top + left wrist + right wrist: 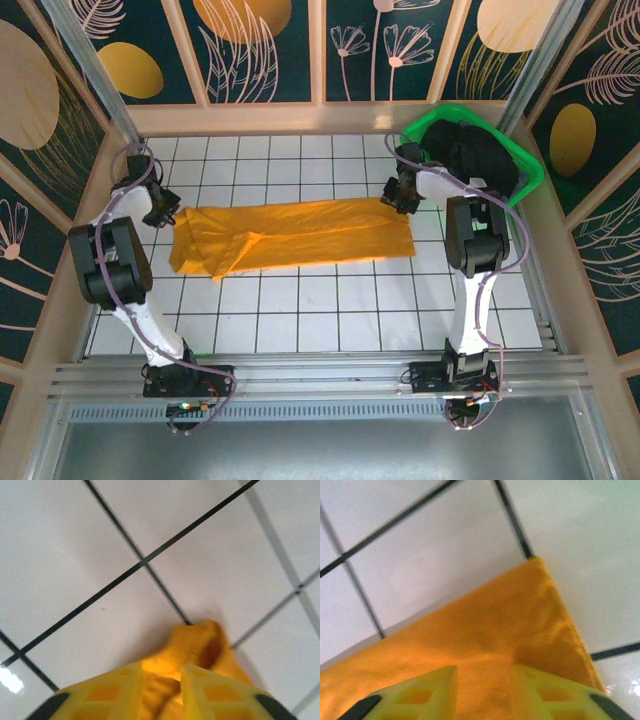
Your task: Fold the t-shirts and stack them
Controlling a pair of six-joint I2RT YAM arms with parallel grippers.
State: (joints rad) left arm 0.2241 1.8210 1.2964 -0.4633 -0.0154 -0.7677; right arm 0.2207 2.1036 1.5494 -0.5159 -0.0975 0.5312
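As t-shirt (300,232) lies, L-R, sleeves (207,256) prob left

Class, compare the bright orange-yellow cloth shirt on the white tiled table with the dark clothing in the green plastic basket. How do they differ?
Colour: the orange-yellow shirt is bright; the dark clothing is near black.
Pose: the shirt lies spread flat in a long strip; the dark clothing is bunched in a heap.
Place: the shirt rests on the tiled table; the dark clothing sits inside the green basket.
Both look like soft cloth.
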